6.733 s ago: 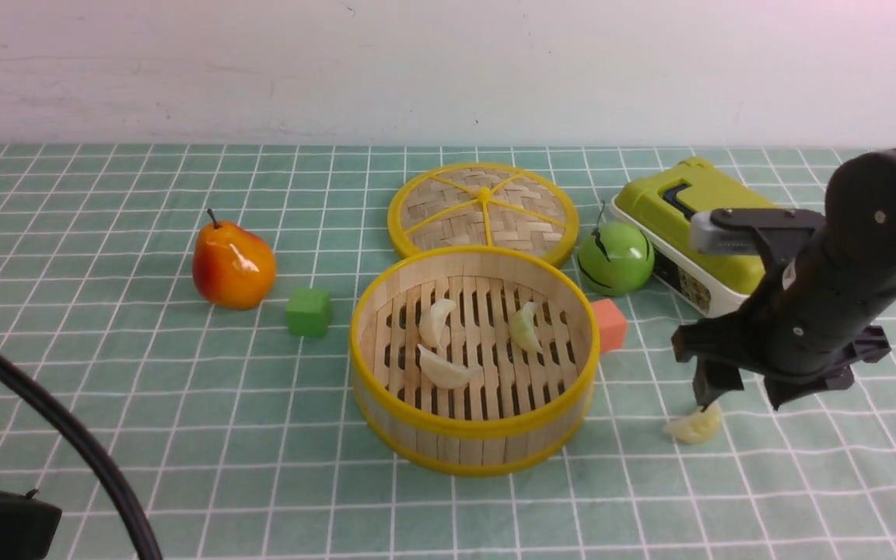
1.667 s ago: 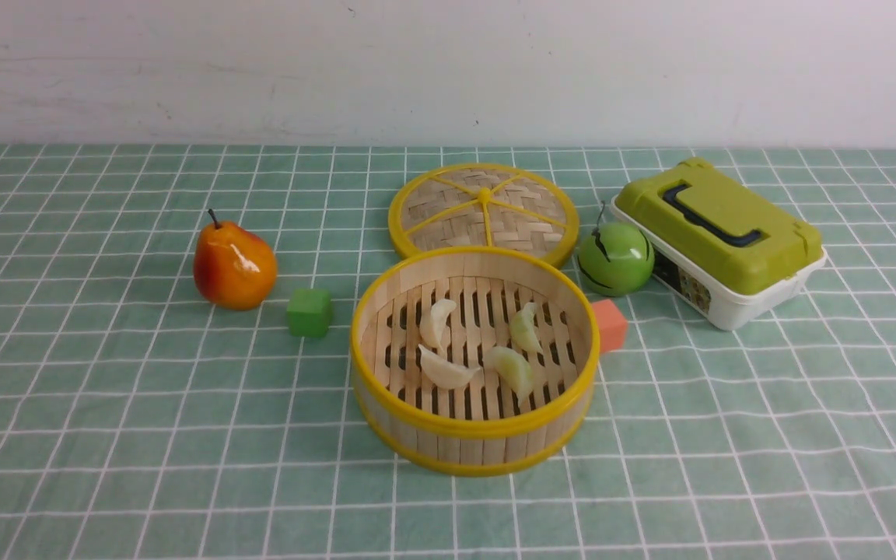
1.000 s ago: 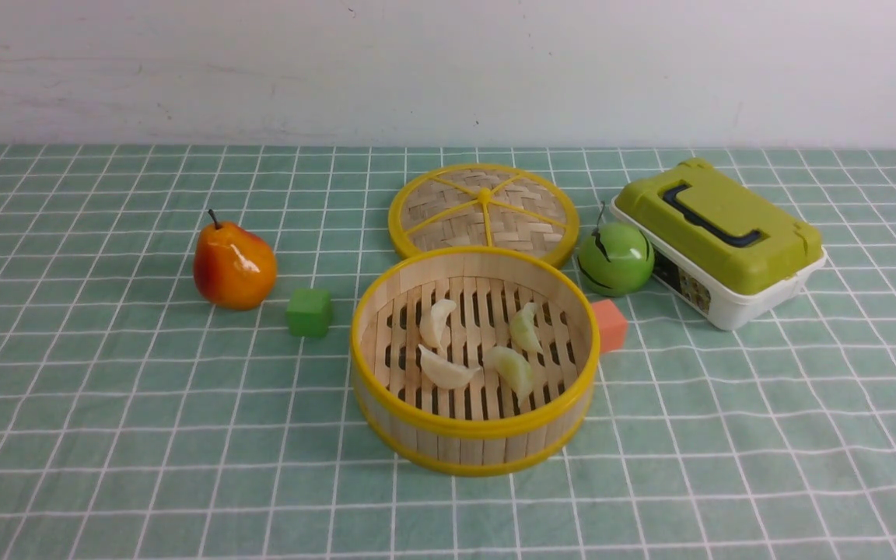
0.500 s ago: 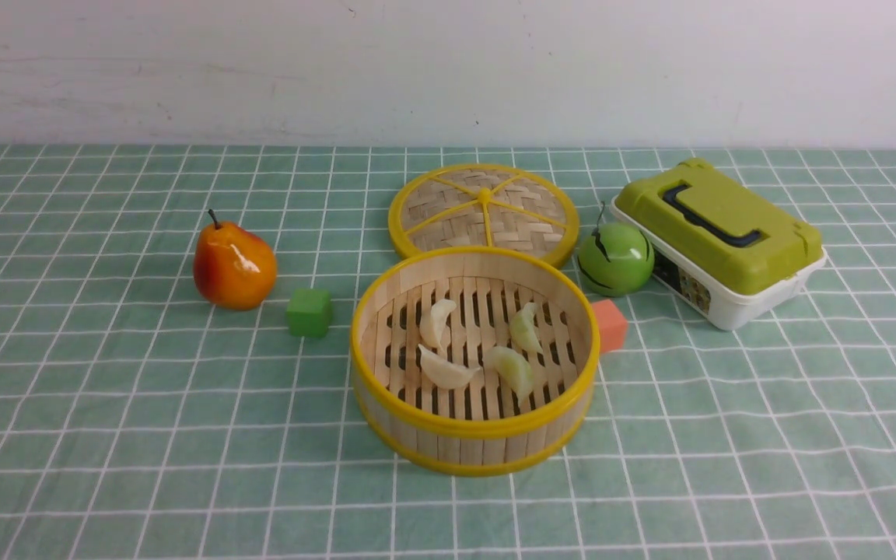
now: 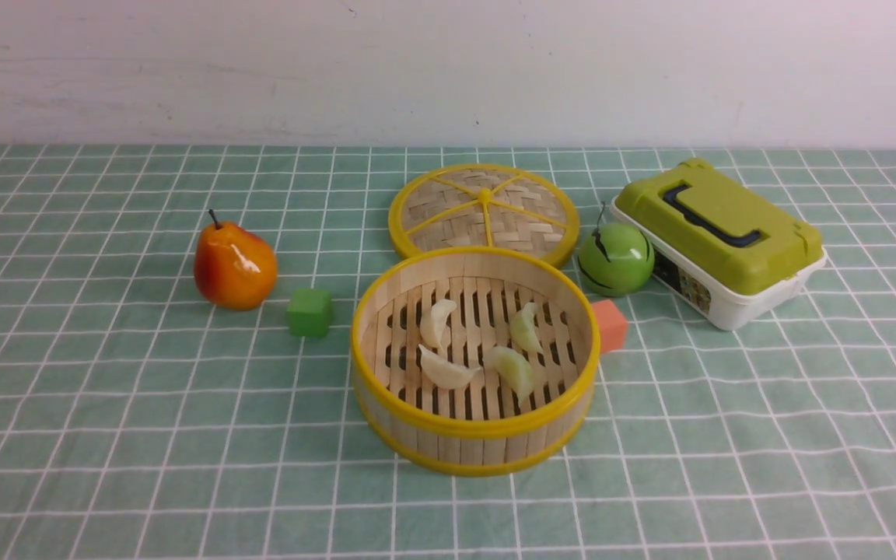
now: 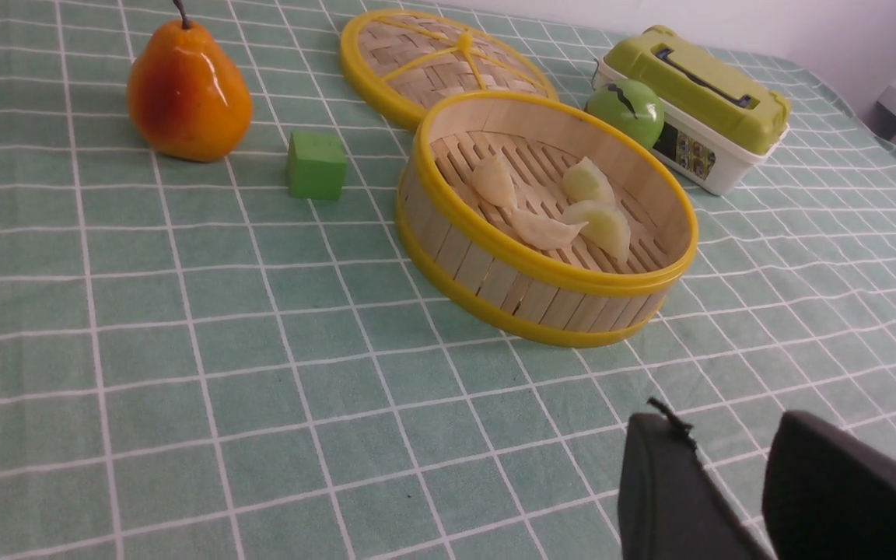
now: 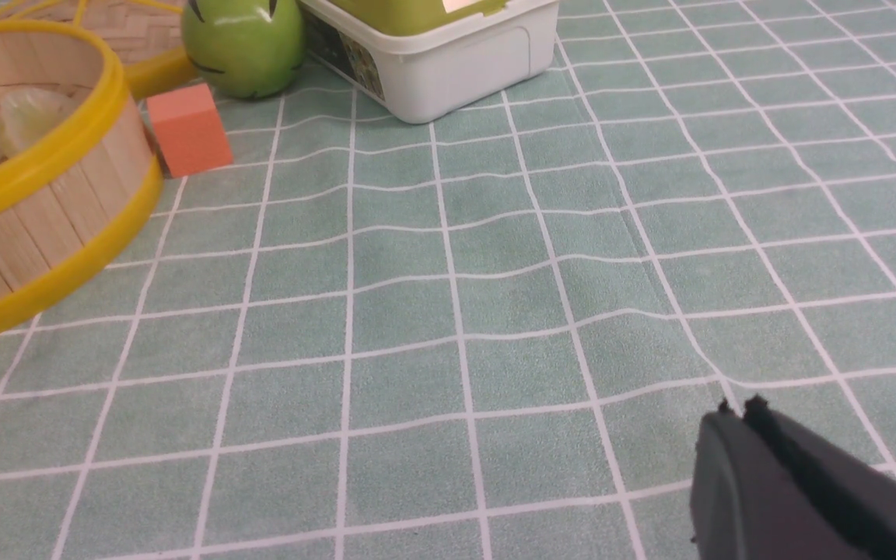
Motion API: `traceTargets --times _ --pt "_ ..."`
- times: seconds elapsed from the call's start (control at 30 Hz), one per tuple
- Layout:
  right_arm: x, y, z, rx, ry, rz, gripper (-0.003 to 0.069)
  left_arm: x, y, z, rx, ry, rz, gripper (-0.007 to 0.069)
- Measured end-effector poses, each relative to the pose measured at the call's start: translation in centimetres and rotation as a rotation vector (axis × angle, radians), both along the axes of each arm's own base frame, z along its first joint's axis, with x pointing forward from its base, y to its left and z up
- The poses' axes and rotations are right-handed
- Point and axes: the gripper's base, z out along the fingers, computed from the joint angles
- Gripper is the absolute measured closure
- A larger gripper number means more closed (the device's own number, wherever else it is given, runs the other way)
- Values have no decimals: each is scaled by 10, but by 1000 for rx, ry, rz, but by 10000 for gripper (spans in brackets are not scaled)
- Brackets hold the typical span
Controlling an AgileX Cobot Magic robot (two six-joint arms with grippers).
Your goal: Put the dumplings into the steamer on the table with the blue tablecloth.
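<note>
Resting inside the round bamboo steamer with yellow rims (image 5: 475, 362), all four pale crescent toy dumplings (image 5: 487, 346) lie on its slatted floor, near the middle, on the teal-green cloth with a white grid (image 5: 145, 435) that covers the table. No dumpling shows loose on the cloth in any view, so the task looks finished.

Little seems likely to go wrong from here. The main risk I judge is a low sweep of either arm nudging the light steamer or the small orange-pink block (image 5: 610, 325) touching its right side, which could shake the dumplings about.

Neither arm appears in the front view. The left gripper (image 6: 728, 482) hangs high over bare cloth, well short of the steamer, its two dark fingers parted with a clear gap and nothing between them. The right gripper (image 7: 740, 443) hovers over bare cloth on the steamer's right, fingers pressed together and empty.
</note>
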Motion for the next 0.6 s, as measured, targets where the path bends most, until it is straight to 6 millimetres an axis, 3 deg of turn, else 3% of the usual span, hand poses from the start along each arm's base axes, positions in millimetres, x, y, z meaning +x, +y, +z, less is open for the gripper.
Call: traceTargets --times 0.2,0.37,0.6 --pt "0 0 0 0 0 0 662 16 -4 -23 -42 -93 105 636" --pt "0 0 0 0 0 0 659 27 2 -50 -52 -150 284 638" --pt "0 0 0 0 0 0 654 26 13 -91 -37 -146 483 638"
